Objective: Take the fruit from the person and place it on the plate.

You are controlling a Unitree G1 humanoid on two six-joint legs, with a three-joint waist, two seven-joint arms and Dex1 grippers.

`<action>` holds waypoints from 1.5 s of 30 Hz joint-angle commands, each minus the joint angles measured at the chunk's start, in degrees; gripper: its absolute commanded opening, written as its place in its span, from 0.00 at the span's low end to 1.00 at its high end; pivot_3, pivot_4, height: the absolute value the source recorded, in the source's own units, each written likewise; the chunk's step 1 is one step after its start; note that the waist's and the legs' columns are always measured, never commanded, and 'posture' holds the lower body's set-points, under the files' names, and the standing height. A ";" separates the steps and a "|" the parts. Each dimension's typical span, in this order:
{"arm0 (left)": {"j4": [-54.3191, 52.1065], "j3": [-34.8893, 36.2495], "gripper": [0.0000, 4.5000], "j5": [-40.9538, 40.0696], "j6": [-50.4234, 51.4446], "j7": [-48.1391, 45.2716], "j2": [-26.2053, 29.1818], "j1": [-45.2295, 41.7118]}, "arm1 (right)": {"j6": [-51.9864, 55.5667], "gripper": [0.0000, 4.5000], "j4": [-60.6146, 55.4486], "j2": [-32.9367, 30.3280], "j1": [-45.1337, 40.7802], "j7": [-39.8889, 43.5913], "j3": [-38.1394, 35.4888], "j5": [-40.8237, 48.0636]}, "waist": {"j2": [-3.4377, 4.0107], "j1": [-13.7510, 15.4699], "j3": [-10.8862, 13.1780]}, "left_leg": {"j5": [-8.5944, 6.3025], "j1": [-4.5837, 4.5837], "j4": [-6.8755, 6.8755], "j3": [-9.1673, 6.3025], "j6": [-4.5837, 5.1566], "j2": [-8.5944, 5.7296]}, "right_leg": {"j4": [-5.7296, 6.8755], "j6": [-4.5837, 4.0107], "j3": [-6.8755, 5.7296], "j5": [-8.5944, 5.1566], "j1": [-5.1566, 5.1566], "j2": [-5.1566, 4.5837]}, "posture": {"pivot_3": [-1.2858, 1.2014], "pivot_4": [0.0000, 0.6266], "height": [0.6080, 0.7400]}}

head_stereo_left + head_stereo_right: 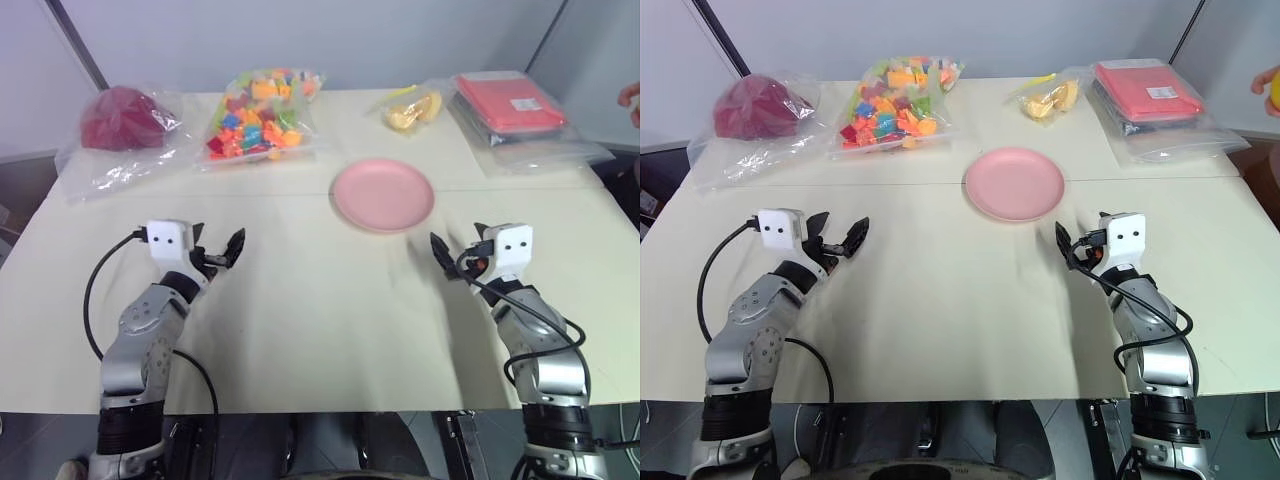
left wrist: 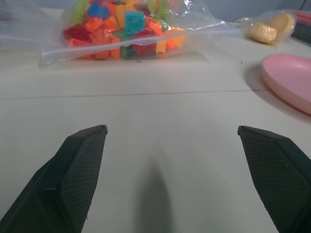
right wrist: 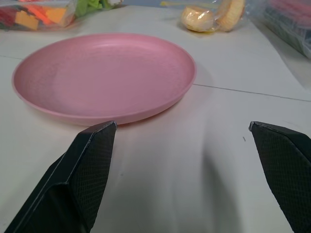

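Right eye view: fruit (image 1: 1274,93) in the person's hand (image 1: 1262,80) far right; both claws (image 1: 832,240) (image 1: 1067,247) released, a reach risks missing.

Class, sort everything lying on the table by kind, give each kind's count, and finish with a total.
Plates: 1, the pink plate.
Clear plastic bags or packets: 4: dark red contents, coloured blocks, pale yellow-orange pieces, flat red packet.
Total: 5.

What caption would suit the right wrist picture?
Open right gripper hovering over the table just short of the empty pink plate.
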 commanded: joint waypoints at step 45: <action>0.60 -8.59 1.00 -16.26 13.71 -32.37 17.84 -24.30 | 18.05 0.99 -15.11 0.35 -18.10 -9.66 -8.96 21.13 | 0.04 -0.26 -0.01 | 0.00 0.02 -0.03 -0.06 0.00 0.07 | -0.06 0.00 0.00 -0.01 0.05 0.12 | 0.52 0.24 1.00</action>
